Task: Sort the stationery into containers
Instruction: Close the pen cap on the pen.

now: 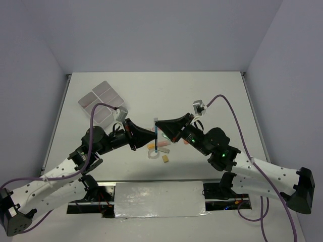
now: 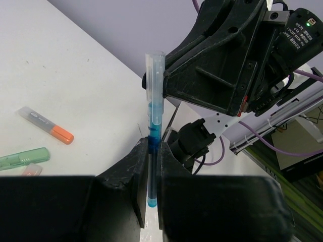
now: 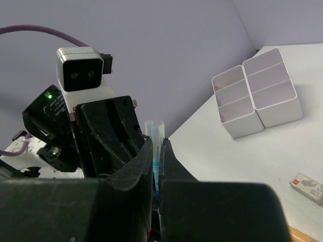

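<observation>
A thin blue pen (image 1: 157, 135) with a clear cap stands upright in the air over the table's middle, held from both sides. My left gripper (image 1: 153, 136) is shut on its blue lower barrel (image 2: 151, 174). My right gripper (image 1: 161, 130) is shut on the clear cap end (image 3: 156, 132); it shows as a black wedge in the left wrist view (image 2: 160, 80). The white containers (image 1: 102, 102) sit at the far left and also show in the right wrist view (image 3: 257, 93). An orange marker (image 2: 48, 126) and a green marker (image 2: 24, 158) lie on the table.
Below the pen lie a clear tape ring (image 1: 152, 154), a tan eraser (image 1: 166, 159) and a pink marker (image 1: 162, 149). A small white box (image 3: 307, 187) lies near the right wrist view's lower right. Purple cables arc over both arms.
</observation>
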Motion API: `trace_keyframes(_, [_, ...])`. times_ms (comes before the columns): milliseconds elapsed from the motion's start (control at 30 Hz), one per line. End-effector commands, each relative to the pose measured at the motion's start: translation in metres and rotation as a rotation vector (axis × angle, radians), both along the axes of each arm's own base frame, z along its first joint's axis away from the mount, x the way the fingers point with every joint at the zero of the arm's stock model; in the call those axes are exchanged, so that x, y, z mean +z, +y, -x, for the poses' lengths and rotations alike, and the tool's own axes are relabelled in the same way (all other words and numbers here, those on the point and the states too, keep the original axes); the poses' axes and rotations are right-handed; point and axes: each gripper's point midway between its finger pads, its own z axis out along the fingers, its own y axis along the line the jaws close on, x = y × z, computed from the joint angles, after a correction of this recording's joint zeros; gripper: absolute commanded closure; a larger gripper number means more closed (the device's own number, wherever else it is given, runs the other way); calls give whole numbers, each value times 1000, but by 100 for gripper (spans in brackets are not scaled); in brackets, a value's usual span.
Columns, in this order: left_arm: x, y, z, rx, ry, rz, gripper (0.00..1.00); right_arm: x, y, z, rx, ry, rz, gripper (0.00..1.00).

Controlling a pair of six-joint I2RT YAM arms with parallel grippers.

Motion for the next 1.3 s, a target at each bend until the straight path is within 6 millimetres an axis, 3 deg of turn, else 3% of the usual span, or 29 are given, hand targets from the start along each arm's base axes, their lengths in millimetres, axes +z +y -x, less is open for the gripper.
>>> trace_keyframes(0, [50, 9, -2, 44, -121, 115, 100, -8, 11, 16, 75, -47, 49, 100])
trace_keyframes(200, [53, 13, -2, 64, -142, 103, 100, -20, 15, 21, 106, -83, 103, 100])
trace_keyframes(800, [56, 24, -6, 128, -257, 81, 100, -60, 26, 25, 161, 133, 157, 100])
trace_keyframes(1267, [53, 30, -14, 179, -254, 55, 100, -73, 29, 34, 211, 101, 206, 100])
